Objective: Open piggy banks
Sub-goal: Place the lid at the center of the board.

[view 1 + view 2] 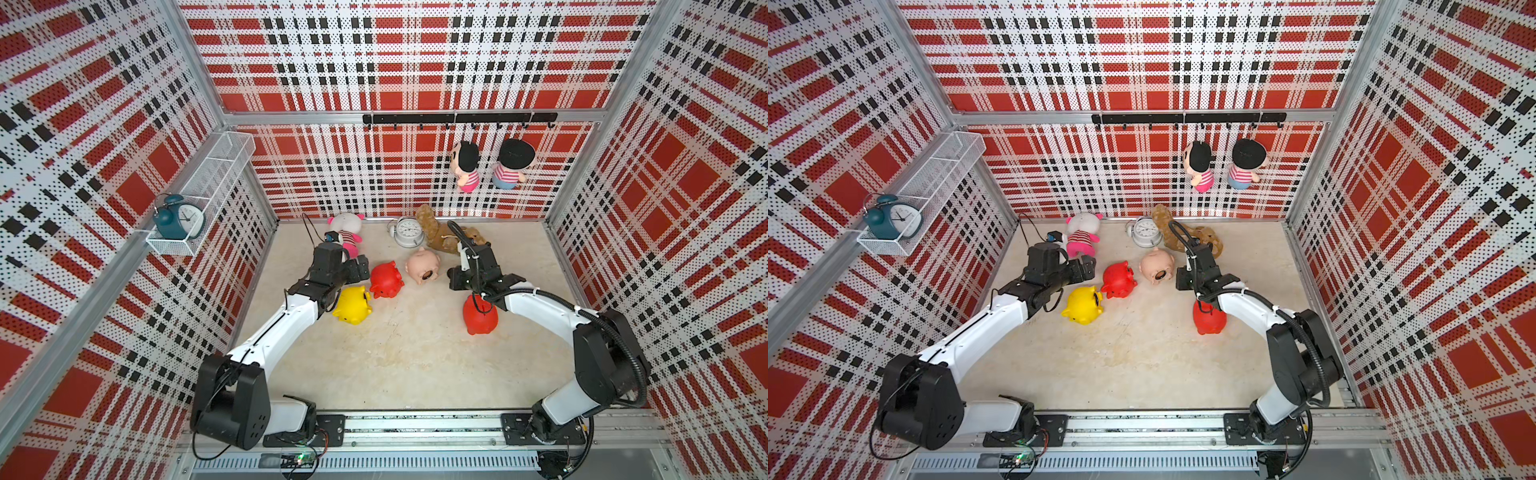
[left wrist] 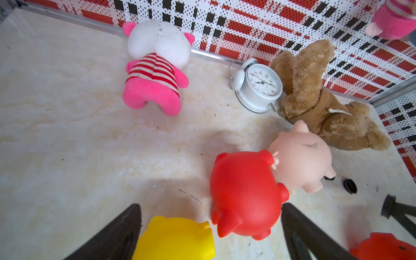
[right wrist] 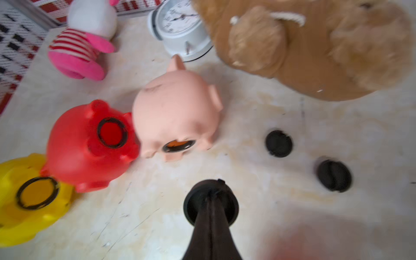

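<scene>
Three open bellies show in the right wrist view: yellow piggy bank (image 3: 33, 195) lower left, red piggy bank (image 3: 90, 146) beside it, pale pink piggy bank (image 3: 175, 112) at centre. Best to lower the black plug (image 3: 233, 206) gently onto the counter (image 3: 247, 117) beside the loose plugs (image 3: 278, 143) at right. Left pincer (image 1: 360, 268) gapes wide, empty; right pincer (image 3: 211, 193) is clamped on that plug.

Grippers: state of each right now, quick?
Left gripper: open, holding nothing.
Right gripper: shut on a black plug.
</scene>
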Tool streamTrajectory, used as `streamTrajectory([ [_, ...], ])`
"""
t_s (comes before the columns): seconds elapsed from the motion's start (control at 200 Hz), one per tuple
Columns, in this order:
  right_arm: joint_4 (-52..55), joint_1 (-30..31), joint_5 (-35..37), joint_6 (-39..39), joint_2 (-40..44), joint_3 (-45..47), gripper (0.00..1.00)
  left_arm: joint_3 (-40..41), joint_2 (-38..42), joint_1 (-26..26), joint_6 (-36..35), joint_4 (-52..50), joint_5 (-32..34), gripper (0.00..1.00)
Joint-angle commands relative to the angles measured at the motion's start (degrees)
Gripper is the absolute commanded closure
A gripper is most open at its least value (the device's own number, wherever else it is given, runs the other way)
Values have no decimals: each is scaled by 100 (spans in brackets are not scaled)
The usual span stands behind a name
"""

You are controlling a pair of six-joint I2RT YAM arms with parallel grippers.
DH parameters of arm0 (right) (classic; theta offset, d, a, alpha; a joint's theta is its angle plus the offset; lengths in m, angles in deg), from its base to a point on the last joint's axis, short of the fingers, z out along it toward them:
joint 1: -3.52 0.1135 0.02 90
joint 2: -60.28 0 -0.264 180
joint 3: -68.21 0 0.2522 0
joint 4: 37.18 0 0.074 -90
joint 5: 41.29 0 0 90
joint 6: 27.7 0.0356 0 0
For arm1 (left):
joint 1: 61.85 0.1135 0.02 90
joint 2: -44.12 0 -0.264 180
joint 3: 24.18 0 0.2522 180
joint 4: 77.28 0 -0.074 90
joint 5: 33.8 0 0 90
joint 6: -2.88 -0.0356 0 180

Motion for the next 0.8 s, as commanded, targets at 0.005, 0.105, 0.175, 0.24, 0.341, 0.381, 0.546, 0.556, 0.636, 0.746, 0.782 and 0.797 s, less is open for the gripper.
streamTrajectory([
  [0.005,627,-353,176,-439,-587,-398,100,122,359,44,-190,388,128,2],
  [0.105,882,-617,44,-444,-1232,-842,100,218,478,43,-172,523,40,2],
  [0.175,850,-720,-77,-435,-1531,-943,100,270,490,39,-138,603,-59,1],
  [0.24,858,-766,-243,-451,-1742,-1021,100,289,454,44,-110,651,-129,2],
  [0.341,978,-766,-483,-521,-1984,-1174,100,294,369,43,-101,692,-147,2],
  [0.381,1046,-766,-481,-550,-2039,-1234,100,302,344,43,-101,713,-170,1],
  [0.546,1143,-809,-286,-607,-1889,-1280,79,304,223,41,-75,738,-222,2],
  [0.556,1146,-810,-271,-610,-1873,-1275,78,302,222,39,-74,740,-218,2],
  [0.636,1244,-884,-188,-635,-1585,-1258,73,311,201,43,-59,740,-188,2],
  [0.746,1398,-959,-60,-673,-1012,-1072,69,321,183,41,34,751,-180,2],
  [0.782,1422,-975,-40,-670,-787,-963,66,337,190,43,54,798,-260,1],
  [0.797,1428,-978,-42,-668,-686,-906,62,340,190,41,52,817,-273,2],
])
